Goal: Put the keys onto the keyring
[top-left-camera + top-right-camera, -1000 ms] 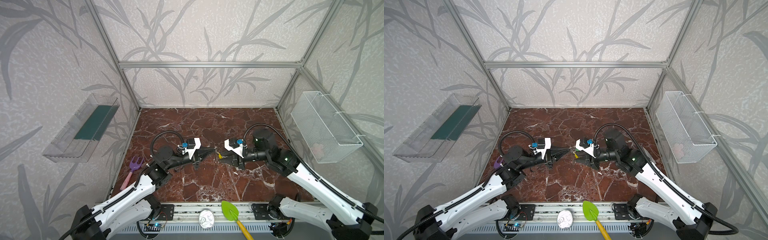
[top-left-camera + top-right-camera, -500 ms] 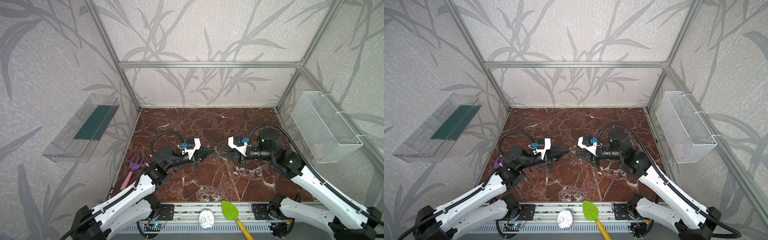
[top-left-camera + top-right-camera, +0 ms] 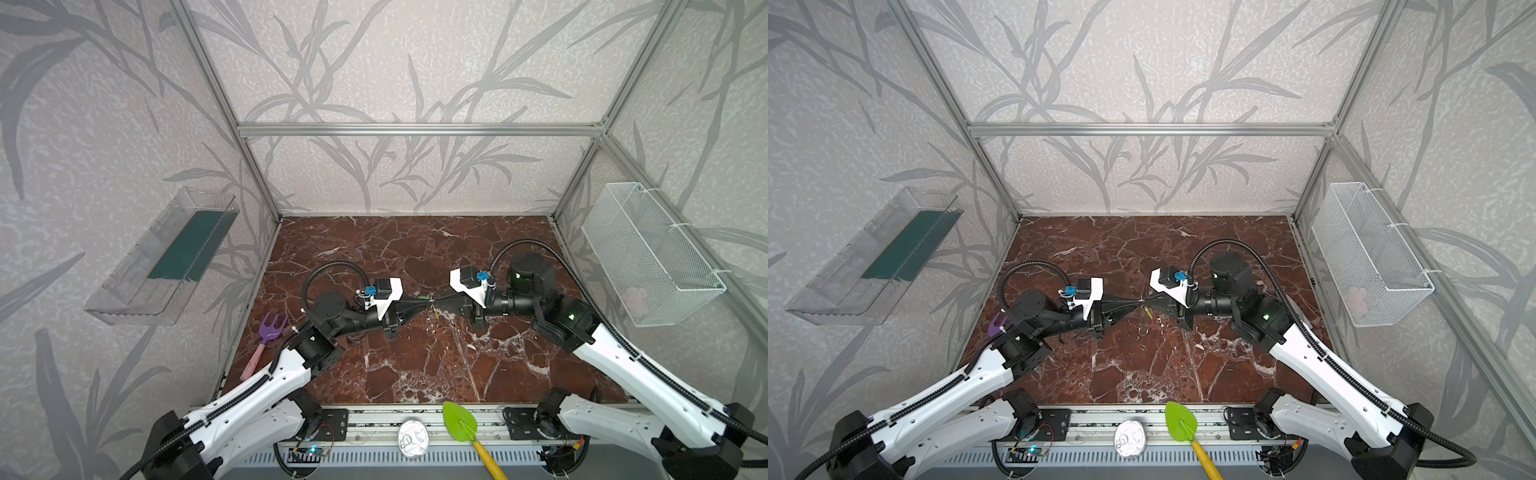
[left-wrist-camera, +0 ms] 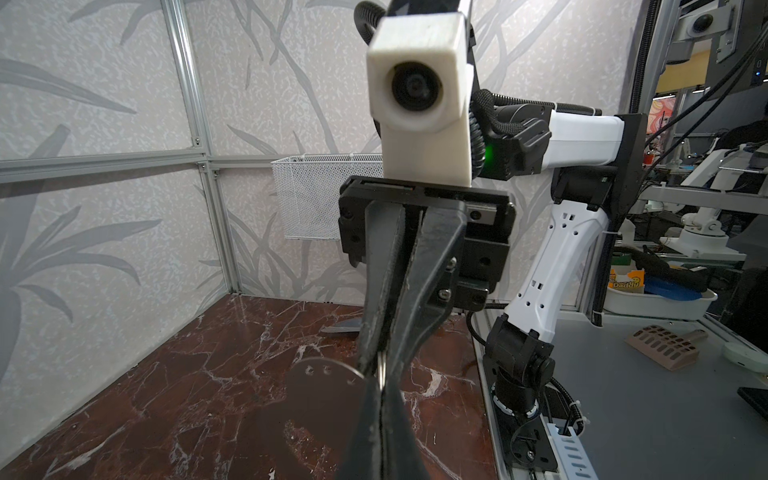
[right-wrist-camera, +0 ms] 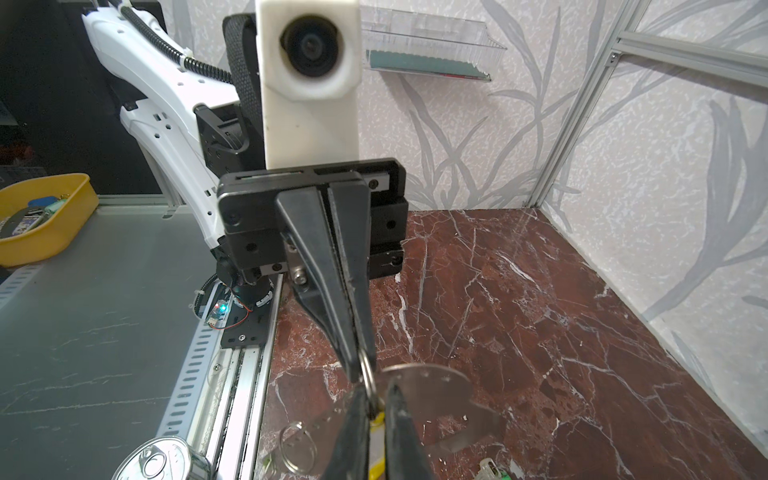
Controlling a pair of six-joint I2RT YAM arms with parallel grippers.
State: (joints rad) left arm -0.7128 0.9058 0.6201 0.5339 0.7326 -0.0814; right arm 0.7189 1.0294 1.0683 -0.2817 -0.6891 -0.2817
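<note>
The keyring [image 5: 432, 384] is up off the marble table [image 3: 374, 257], held in the air mid-cell, and both arms are right on it, nose to nose. The left gripper [image 3: 427, 301] is clenched on the plate's curved edge, close by the row of small holes. From the right wrist you see its two black fingers [image 5: 320, 257] pressed together down to the metal. From the opposite side, the right gripper [image 3: 439, 301] is pinched shut too, tips almost touching the left one's. Between its fingers sits the yellow-tagged key [image 5: 376, 424]: a wire split ring stands out of the pinch against the keyring's edge, and the yellow tag shows in the slit below. Whether the ring is threaded through a hole or only lying against the plate, I can't tell from here, because the fingers cover the spot. In a top view the yellow tag [image 3: 437, 314] dangles just under the meeting point. The green-tagged key [image 5: 492, 469] lies on the table below the keyring, in nobody's grip. Off at the left edge, the purple fork toy [image 3: 272, 332] lies by the wall. On the front rail, a tin can [image 3: 411, 434] and a green spade [image 3: 459, 420] sit near each other. Wire basket [image 3: 648, 257] on the right wall, clear shelf [image 3: 166, 257] on the left.
</note>
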